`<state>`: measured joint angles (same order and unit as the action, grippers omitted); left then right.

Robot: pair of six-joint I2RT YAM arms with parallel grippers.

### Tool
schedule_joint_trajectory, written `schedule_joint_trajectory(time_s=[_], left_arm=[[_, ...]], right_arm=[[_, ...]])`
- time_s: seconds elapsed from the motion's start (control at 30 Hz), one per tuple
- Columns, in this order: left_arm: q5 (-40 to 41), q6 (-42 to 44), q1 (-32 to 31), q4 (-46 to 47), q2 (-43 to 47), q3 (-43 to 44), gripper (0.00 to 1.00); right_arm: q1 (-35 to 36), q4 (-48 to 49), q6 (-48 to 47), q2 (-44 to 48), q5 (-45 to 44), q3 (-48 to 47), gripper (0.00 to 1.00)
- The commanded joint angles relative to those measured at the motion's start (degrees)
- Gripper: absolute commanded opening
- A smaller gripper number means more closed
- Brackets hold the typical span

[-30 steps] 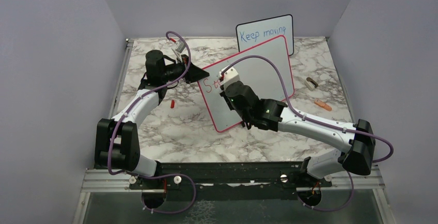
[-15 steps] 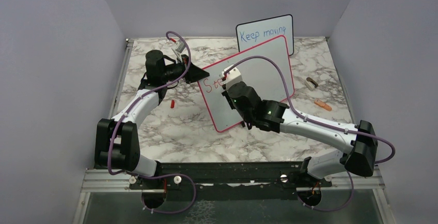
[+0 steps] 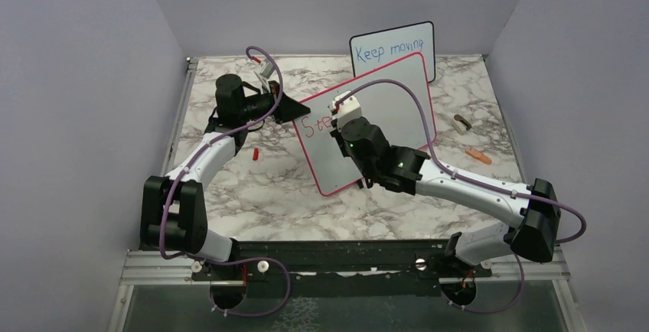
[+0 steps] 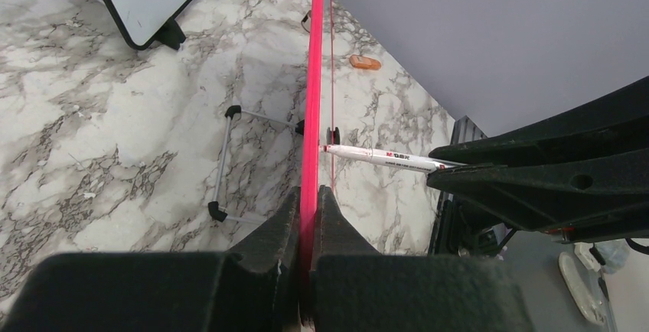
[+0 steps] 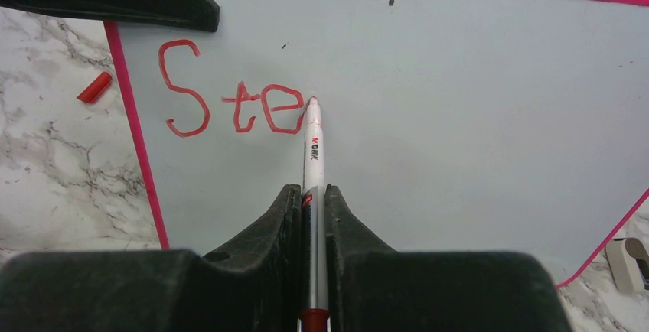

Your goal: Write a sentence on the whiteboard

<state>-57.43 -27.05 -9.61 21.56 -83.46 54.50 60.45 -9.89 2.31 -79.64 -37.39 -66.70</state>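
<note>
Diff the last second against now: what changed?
The right gripper, shut on the marker, slid rightward along the whiteboard, and the red writing grew from "St" to "Ste". The left gripper stays clamped on the whiteboard's edge, which has not shifted.

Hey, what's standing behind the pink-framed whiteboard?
A smaller black-framed board reading "Keep moving" in blue stands behind the whiteboard. Its lower part, with any further writing, is covered by the whiteboard's top edge.
</note>
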Motion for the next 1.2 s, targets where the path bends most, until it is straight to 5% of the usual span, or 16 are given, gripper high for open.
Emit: schedule_joint_trajectory(time_s=[0.0, 0.8, 1.17], left_arm=[[-2.1, 1.8, -1.6, -3.3, -1.0, -1.1, 0.0], [-1.8, 1.9, -1.6, -3.5, -1.1, -1.1, 0.0], [-1.7, 2.0, -1.6, -3.6, -0.8, -1.1, 0.0]], right_arm=[[-0.7, 2.1, -0.5, 0.3, -0.4, -0.7, 0.0], [-0.8, -13.4, 5.7, 0.0, 6.0, -1.3, 0.01], [-0.8, -4.7, 3.5, 3.6, 2.8, 0.4, 0.0]])
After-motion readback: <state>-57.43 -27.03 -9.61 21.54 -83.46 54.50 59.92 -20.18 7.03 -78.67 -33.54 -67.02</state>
